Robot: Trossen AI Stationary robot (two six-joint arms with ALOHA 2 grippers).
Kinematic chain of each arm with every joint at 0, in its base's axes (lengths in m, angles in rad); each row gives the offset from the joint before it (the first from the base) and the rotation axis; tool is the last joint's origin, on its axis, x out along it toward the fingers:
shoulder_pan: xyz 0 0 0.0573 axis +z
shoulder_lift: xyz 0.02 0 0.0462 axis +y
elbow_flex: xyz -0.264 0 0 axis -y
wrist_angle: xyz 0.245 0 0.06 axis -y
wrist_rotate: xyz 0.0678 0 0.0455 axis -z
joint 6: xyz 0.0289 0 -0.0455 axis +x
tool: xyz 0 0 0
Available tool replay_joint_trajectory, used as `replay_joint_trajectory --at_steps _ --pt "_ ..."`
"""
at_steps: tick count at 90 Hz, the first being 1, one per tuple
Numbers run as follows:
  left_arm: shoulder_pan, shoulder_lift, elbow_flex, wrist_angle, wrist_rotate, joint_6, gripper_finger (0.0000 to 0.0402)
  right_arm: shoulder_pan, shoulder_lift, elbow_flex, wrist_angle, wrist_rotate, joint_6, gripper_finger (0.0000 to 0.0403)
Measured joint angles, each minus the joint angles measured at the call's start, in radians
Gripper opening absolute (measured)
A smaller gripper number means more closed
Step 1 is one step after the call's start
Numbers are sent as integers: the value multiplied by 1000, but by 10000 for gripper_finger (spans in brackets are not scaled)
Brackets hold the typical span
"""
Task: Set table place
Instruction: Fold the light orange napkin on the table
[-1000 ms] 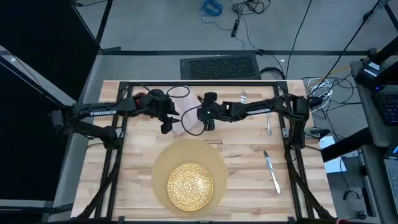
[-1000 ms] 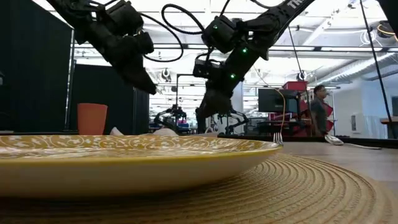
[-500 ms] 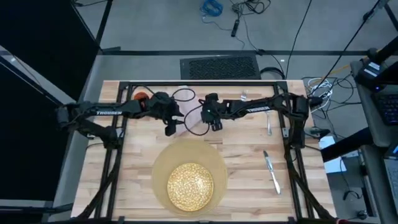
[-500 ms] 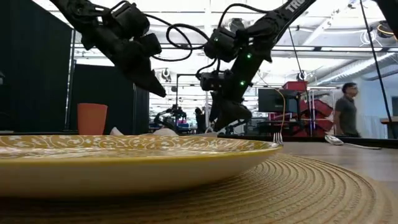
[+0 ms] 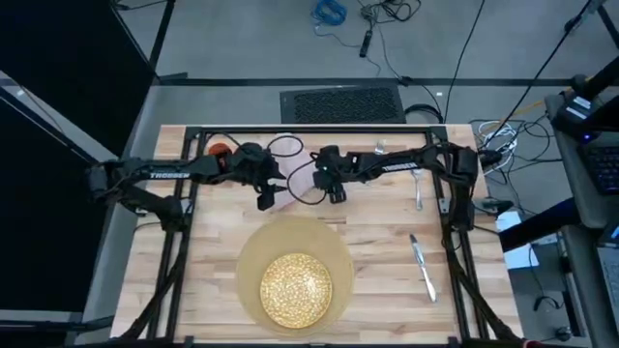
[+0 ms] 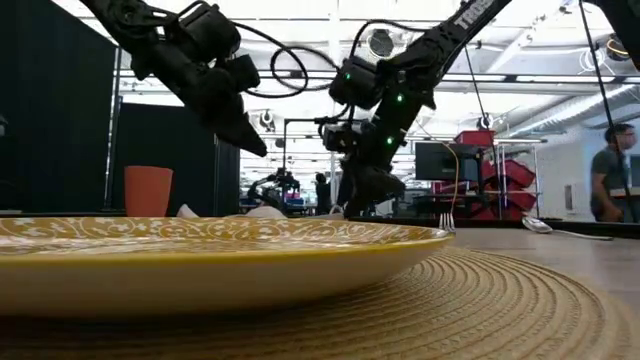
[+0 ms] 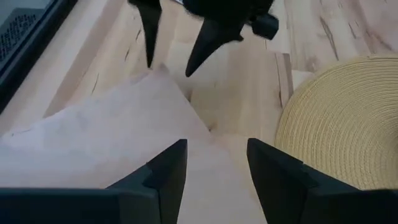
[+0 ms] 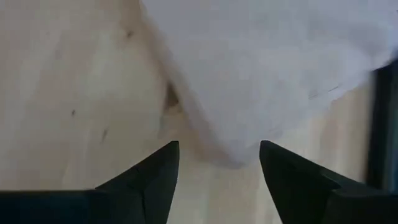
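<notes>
Napkin [image 7: 118, 130] is the thing in hand now: it lies flat on the table [image 5: 387, 242] at the far side, just past the mat [image 5: 295, 275], between the two grippers. The right gripper [image 8: 214, 168] hangs low over one corner of it with its fingers spread wide and nothing in them. The left gripper [image 7: 214, 165] sits higher over the other end, also wide and empty. The plate [image 5: 296, 287] is already on the mat. The knife [image 5: 422, 266] and the fork [image 5: 418, 188] lie off to the right, and the cup [image 6: 148, 191] waits at the far left (I cannot see a spoon). I think the step is picking up the napkin. Next, the right gripper needs to drop onto that corner and pinch the thin cloth, then carry it beside the plate.
</notes>
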Motion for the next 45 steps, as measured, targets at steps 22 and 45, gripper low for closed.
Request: replay_joint_trajectory --at_steps 22,45 --pt "0 0 0 -9 -4 1 154 1 26 0 17 52 -10 157" --pt "0 0 0 -10 -27 5 154 0 21 1 69 141 -50 32"
